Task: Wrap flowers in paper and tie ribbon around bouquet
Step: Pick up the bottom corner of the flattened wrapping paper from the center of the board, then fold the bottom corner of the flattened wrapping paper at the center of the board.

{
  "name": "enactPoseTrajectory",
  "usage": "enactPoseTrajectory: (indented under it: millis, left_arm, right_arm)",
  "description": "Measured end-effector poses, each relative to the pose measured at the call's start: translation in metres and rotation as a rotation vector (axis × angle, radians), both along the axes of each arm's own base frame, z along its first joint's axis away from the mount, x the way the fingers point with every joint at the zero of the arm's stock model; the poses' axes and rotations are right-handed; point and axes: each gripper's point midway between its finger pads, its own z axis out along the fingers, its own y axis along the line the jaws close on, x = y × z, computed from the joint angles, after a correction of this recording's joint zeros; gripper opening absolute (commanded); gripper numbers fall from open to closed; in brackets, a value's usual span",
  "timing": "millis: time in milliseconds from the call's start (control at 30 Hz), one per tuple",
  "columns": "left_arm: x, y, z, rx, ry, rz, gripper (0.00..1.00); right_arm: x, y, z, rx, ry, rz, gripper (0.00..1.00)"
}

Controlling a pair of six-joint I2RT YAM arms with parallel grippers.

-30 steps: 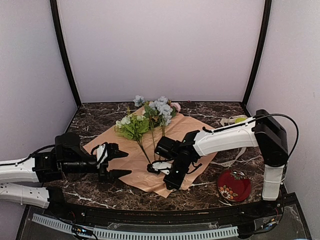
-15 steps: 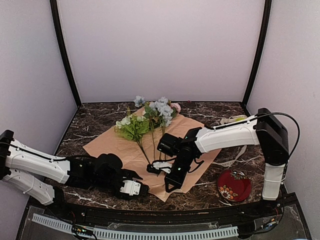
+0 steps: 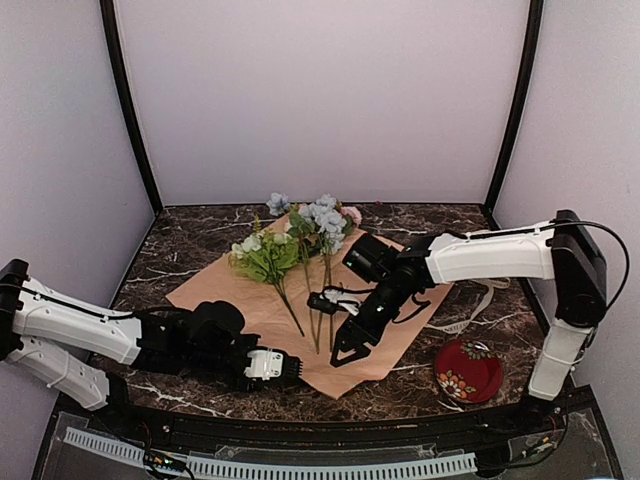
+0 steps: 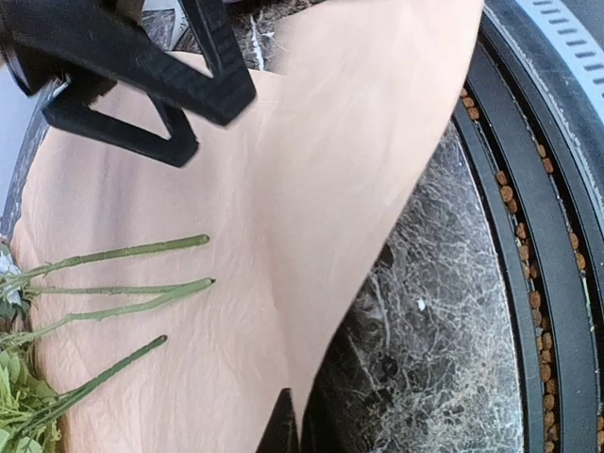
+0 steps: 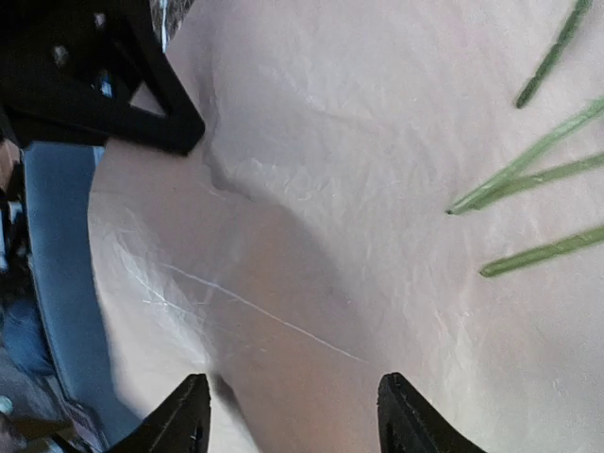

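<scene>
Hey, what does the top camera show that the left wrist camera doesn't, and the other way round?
Only the top view: the blooms of the flowers in full, the ribbon, a red round object, and both arms whole. Only the left wrist view: up close, the left gripper shut on the edge of the paper, that edge raised off the marble table. Both: the paper, the green stems lying on it, and the open right gripper over it.

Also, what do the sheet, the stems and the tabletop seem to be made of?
The sheet: thin matte peach paper, shown by its fine creases and soft folds. The stems: probably plastic, an even green with blunt cut ends. The tabletop: dark marble look with white veins and a slight sheen; real stone or printed laminate, I cannot tell.
</scene>
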Motion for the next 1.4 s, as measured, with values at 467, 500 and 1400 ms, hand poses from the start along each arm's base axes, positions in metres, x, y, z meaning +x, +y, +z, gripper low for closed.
enactPoseTrajectory:
  millis: [467, 500, 1400]
  left_arm:
    - [0.044, 0.015, 0.013, -0.172, 0.234, 0.219, 0.00]
    - [0.045, 0.016, 0.011, -0.171, 0.246, 0.226, 0.00]
    - [0.059, 0.022, 0.002, -0.175, 0.341, 0.288, 0.00]
  right_arm:
    - [0.025, -0.025, 0.032, 0.255, 0.056, -0.150, 0.74]
    - [0.025, -0.026, 0.031, 0.254, 0.057, -0.154, 0.74]
    - [0.040, -0.036, 0.008, 0.275, -0.103, -0.209, 0.71]
